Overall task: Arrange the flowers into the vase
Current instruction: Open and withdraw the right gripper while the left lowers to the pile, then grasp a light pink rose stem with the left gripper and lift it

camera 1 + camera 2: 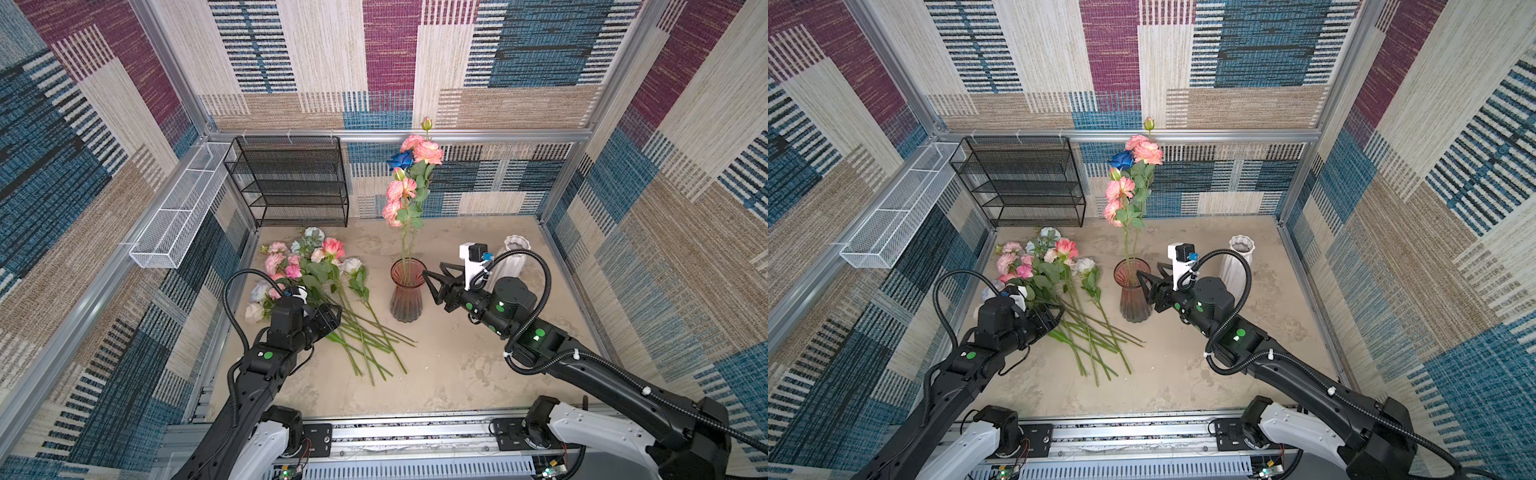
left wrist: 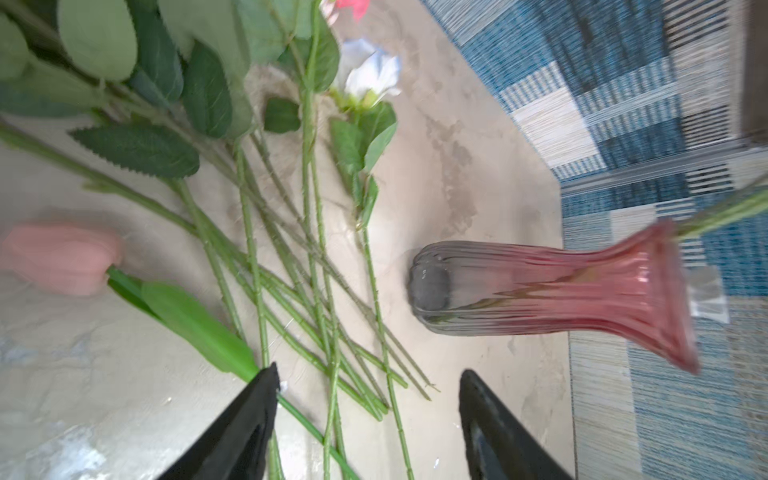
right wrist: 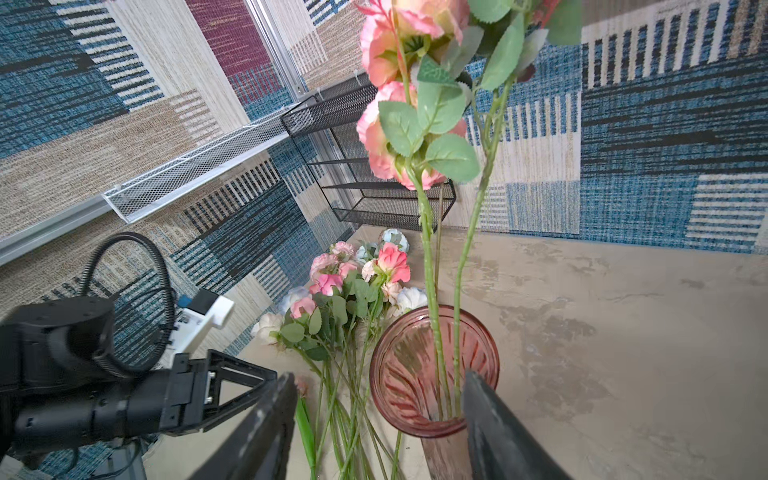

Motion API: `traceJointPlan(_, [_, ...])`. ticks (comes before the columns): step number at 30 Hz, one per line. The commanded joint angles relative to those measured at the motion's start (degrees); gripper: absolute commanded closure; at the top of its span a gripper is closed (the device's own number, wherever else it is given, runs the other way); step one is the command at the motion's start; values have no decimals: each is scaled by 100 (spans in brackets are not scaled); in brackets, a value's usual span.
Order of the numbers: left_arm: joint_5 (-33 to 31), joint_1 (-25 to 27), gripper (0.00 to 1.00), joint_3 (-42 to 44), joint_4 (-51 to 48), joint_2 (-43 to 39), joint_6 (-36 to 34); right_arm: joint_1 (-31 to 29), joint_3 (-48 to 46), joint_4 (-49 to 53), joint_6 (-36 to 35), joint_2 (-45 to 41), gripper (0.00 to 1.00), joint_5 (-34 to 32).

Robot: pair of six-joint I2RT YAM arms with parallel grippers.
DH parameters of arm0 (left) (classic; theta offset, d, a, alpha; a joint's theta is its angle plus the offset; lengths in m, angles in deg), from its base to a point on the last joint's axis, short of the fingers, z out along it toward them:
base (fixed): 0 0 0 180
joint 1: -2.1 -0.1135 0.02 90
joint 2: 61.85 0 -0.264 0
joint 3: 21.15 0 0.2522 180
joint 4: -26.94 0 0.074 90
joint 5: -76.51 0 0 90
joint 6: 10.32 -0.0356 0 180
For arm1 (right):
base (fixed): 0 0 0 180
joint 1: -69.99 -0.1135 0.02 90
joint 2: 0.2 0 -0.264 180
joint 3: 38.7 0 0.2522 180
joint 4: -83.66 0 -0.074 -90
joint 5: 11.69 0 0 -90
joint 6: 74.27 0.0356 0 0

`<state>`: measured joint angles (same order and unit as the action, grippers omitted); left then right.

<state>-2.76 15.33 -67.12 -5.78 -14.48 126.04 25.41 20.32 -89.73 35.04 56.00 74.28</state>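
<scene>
A pink ribbed glass vase (image 1: 406, 291) stands mid-table in both top views and holds several tall flowers (image 1: 415, 166), pink and peach roses with one dark blue. More flowers (image 1: 307, 266) lie in a pile on the table to its left, with their stems fanned toward the front. My left gripper (image 1: 330, 316) hovers low over those stems, open. In the left wrist view, stems lie between its fingers (image 2: 257, 415) and a pink tulip (image 2: 62, 257) lies beside them. My right gripper (image 1: 432, 269) is open just right of the vase rim (image 3: 415, 428) and holds nothing.
A white ribbed vase (image 1: 515, 253) stands behind the right arm. A black mesh shelf (image 1: 291, 183) sits at the back left, against the wall. A white mesh basket (image 1: 183, 208) hangs on the left wall. Patterned walls close in three sides.
</scene>
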Motion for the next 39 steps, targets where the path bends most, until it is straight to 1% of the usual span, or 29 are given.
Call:
traceJointPlan(1, [141,-39,39,86,636,488,273,-7,-118,134,143,-216,38,-29])
traceJointPlan(3, [0,-83,48,142,991,784,368,-7,-193,159,172,-337,40,-83])
traceJointPlan(7, [-199,-318,52,310,1752,1230,536,-7,-270,219,196,-499,43,-145])
traceJointPlan(9, [-75,-482,55,396,2291,1556,663,-13,-303,258,196,-564,43,-176])
traceJointPlan(14, [113,-821,65,375,3153,2387,977,-7,-363,311,196,-710,45,-271])
traceJointPlan(18, [116,-1047,68,347,3575,2906,1177,-7,-394,327,196,-773,46,-310])
traceJointPlan(23, [80,-1130,71,243,3806,3442,1236,-7,-409,355,187,-819,46,-358])
traceJointPlan(29, [6,-1165,78,197,4038,3774,1350,-7,-389,375,167,-841,46,-399])
traceJointPlan(31, [-46,-1166,82,188,4075,3844,1360,-7,-389,391,174,-833,46,-410])
traceJointPlan(33, [-20,-1173,88,197,4135,3893,1387,-7,-394,399,171,-839,46,-415])
traceJointPlan(36, [28,-1174,97,251,4181,3823,1457,-7,-389,413,171,-857,46,-438])
traceJointPlan(39, [18,-1174,100,298,4162,3559,1509,-7,-374,426,161,-862,46,-449])
